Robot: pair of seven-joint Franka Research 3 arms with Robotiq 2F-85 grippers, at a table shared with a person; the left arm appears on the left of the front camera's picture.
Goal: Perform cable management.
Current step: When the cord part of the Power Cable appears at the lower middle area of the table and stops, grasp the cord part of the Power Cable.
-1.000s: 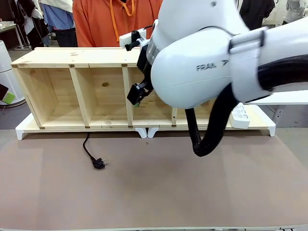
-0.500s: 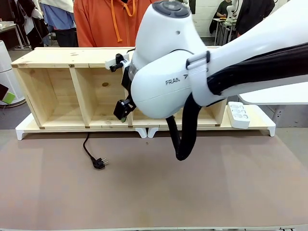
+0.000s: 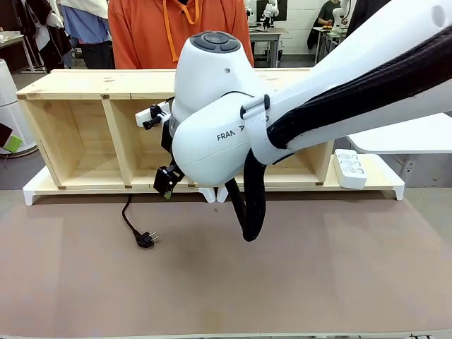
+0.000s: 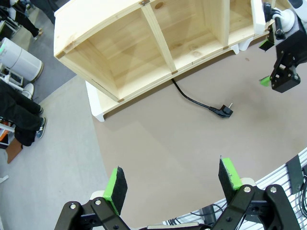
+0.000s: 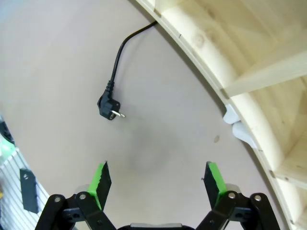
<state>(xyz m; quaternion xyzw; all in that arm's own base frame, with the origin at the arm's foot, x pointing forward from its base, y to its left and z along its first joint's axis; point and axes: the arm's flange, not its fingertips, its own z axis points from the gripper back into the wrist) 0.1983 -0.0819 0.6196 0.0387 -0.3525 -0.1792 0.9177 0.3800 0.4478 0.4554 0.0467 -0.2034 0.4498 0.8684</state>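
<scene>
Cable (image 3: 128, 217) lies loose on the table (image 3: 282, 282) in the front view. Its plug sits at 7 o'clock of the right gripper (image 3: 165, 189), and the cord runs to the foot of the wooden shelf (image 3: 85, 127).

Left wrist view: left gripper (image 4: 172, 181) spread wide and empty, cable at 12 o'clock, well apart.

Right wrist view: right gripper spread and empty, plug at 11 o'clock.

Judgement: nothing gathered yet; grasping and routing are outstanding.
</scene>
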